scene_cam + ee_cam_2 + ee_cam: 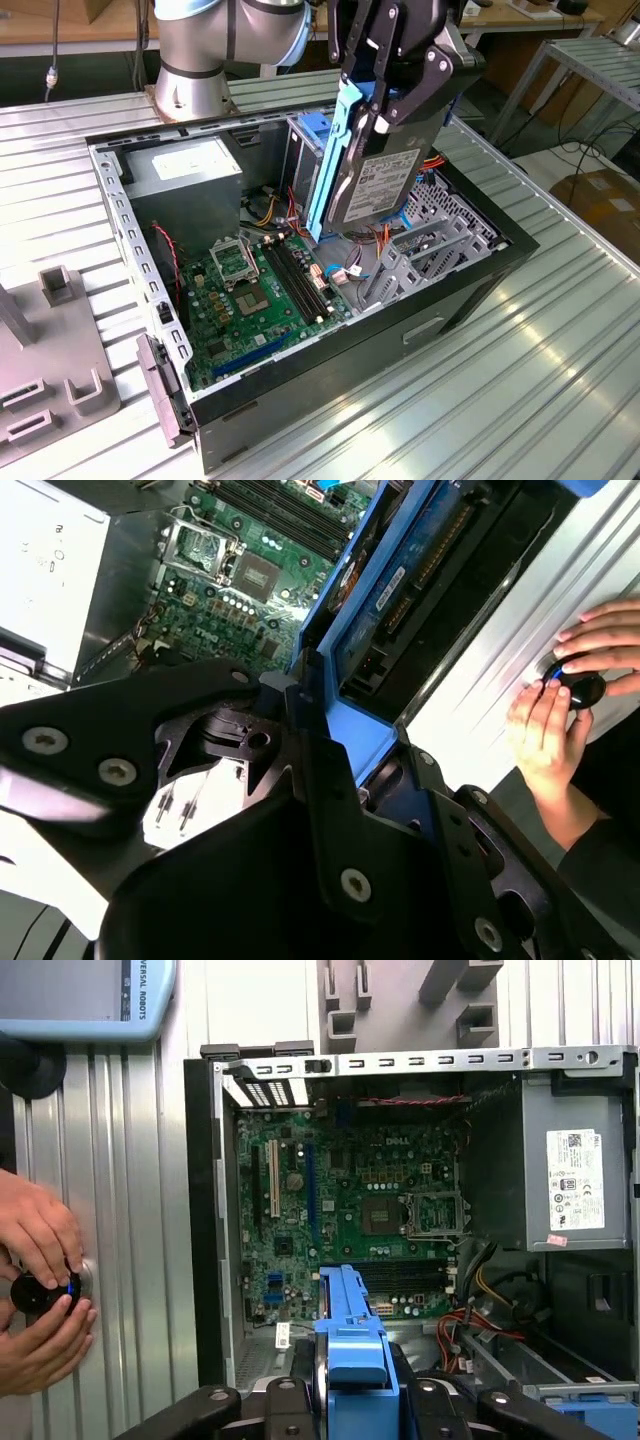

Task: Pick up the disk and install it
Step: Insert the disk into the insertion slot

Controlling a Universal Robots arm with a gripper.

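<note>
One gripper (383, 108) grips the disk (378, 188) upright above the open computer case (300, 400); any tilt could snag its blue frame (325, 170) on cables (268, 212) or the metal cage (440, 225).

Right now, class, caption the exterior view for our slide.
Robot hand holds the disk on edge over the open computer case.

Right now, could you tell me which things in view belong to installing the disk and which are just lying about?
Job in hand: the disk, held on edge by the shut gripper over the open computer case; the drive cage inside it.
Lying about: the grey fixture blocks beside the case; the black knob under a person's hands.
</note>
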